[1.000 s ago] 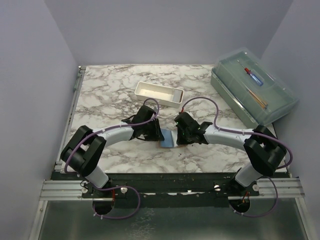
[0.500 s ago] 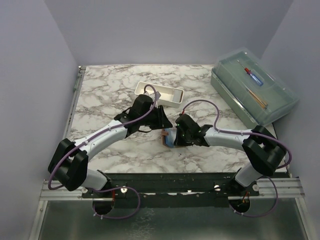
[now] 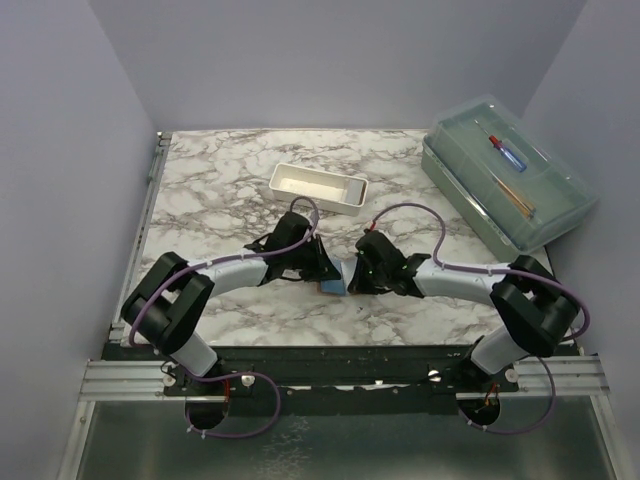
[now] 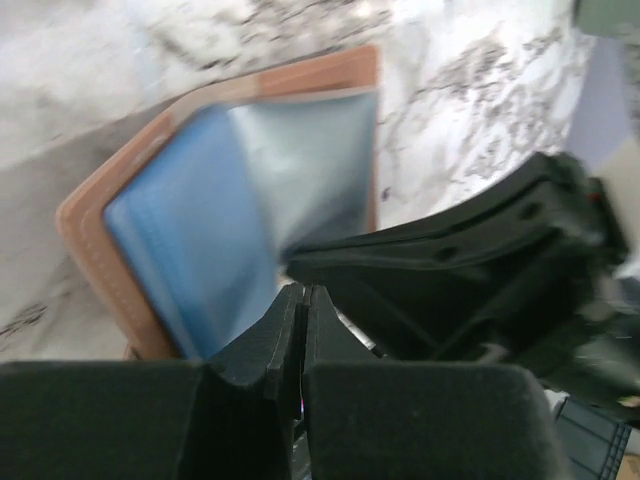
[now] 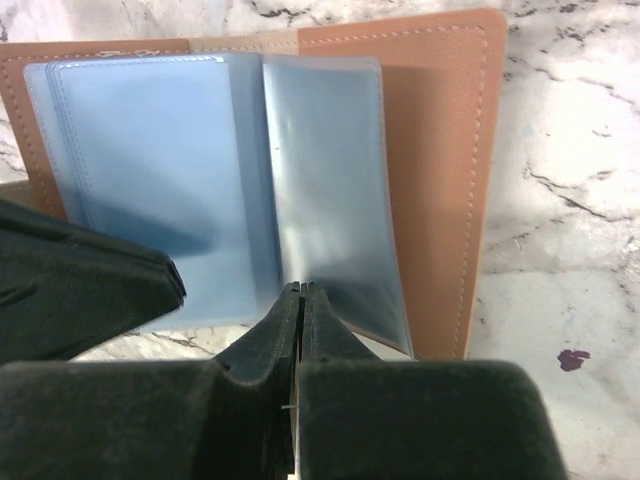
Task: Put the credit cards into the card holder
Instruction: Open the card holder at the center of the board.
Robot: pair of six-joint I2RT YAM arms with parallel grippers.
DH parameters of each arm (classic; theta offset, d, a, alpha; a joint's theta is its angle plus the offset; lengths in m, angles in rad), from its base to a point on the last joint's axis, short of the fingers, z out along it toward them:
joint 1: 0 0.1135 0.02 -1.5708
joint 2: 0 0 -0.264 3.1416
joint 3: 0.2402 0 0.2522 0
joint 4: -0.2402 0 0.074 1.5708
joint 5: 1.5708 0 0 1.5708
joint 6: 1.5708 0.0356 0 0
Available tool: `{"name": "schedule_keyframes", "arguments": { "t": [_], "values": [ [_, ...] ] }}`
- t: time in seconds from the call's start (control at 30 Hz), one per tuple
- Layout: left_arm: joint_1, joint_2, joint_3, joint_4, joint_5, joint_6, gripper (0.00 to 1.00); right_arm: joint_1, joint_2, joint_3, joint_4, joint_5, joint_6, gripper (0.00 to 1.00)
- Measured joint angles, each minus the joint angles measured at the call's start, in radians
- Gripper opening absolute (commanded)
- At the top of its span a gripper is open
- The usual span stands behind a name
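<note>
The card holder [image 5: 440,150] lies open at 6 o'clock from the tray [image 3: 310,198]; we judge its sleeve [image 5: 330,180] floppy and slick. Our right end effector [image 5: 298,295] pinches the sleeve's free edge, the sensible hold. Our left end effector [image 4: 303,300] is closed, seemingly empty.

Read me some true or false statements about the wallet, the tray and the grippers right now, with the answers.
The card holder lies open on the marble table. True.
The white tray holds the card holder. False: the holder lies on the marble, apart from the tray.
The clear lidded box sits at the table's far right. True.
The right gripper is wide open. False: its fingers are closed on the holder's inner flap.
</note>
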Motion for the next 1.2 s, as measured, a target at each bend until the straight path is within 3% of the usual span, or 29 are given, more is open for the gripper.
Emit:
{"name": "schedule_keyframes", "arguments": {
  "t": [0.17,0.33,0.5,0.6,0.67,0.83,1.2],
  "values": [
    [0.026,0.004,-0.076,-0.012,-0.036,0.031,0.0,-0.028,-0.04,-0.051,0.026,-0.002,-0.007,0.01],
    [0.045,0.009,-0.109,-0.013,-0.078,0.064,0.0,-0.084,-0.083,-0.146,0.135,-0.075,-0.005,0.22],
    [0.044,0.011,-0.109,-0.005,-0.084,0.082,0.0,-0.156,-0.126,-0.222,0.251,-0.27,0.005,0.29],
    [0.044,0.016,-0.108,0.005,-0.083,0.088,0.0,-0.158,-0.13,-0.192,0.29,-0.359,0.012,0.29],
    [0.044,0.016,-0.108,0.008,-0.084,0.092,0.0,-0.157,-0.117,-0.146,0.314,-0.405,0.013,0.22],
    [0.044,0.016,-0.108,0.009,-0.084,0.1,0.0,-0.168,-0.009,-0.027,0.388,-0.481,0.002,0.16],
    [0.045,0.016,-0.106,0.0,-0.092,0.095,0.0,-0.299,0.092,-0.151,0.445,-0.541,-0.011,0.14]
  ]
}}
